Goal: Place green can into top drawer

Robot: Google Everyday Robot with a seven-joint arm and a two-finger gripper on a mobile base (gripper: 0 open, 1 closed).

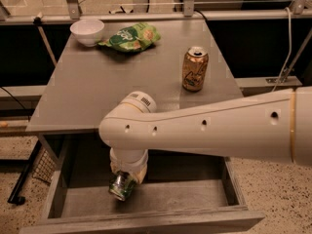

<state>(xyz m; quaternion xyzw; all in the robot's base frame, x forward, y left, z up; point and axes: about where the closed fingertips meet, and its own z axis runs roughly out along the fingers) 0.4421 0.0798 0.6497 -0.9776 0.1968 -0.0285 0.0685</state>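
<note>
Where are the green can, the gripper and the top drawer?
green can (120, 189): camera view, its lower silver end.
gripper (128, 175): camera view, between its fingertips, clamped on the can, inside the drawer.
top drawer (187, 199): camera view, bare grey bottom.

Grey flat tabletop (97, 91): white round bowl (87, 31) at 11 o'clock, green crinkled chip bag (130, 37) beside it at 12, gold-brown aluminium can (195, 69) at 3. Open grey wooden top drawer (195, 196) under the 6 o'clock edge. Two-finger gripper (126, 177) inside it, left of centre, clasping small green aluminium can (122, 186).
</note>
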